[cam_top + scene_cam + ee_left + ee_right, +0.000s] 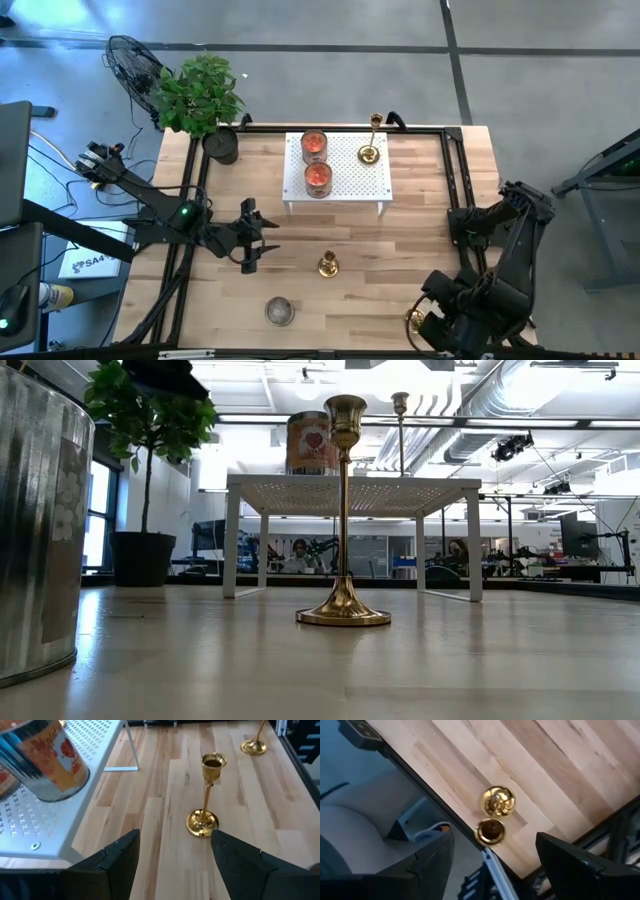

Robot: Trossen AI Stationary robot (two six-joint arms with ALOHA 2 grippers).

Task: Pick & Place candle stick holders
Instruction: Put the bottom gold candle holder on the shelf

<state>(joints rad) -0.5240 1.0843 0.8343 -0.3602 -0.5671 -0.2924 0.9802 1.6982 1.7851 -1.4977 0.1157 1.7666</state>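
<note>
Three gold candle stick holders show. One stands on its round base at the table's middle, also in the left wrist view and the low view. A second stands on the white perforated stand. A third stands by the table's near right edge. My right gripper hangs open above the third one, pointing down, without touching it. My left gripper is open, left of the middle holder and pointing toward it.
Two metal tins with orange-red fruit labels stand on the stand's left part. A squat grey tin sits near the front edge. A potted plant stands at the far left corner. Black rails frame the table.
</note>
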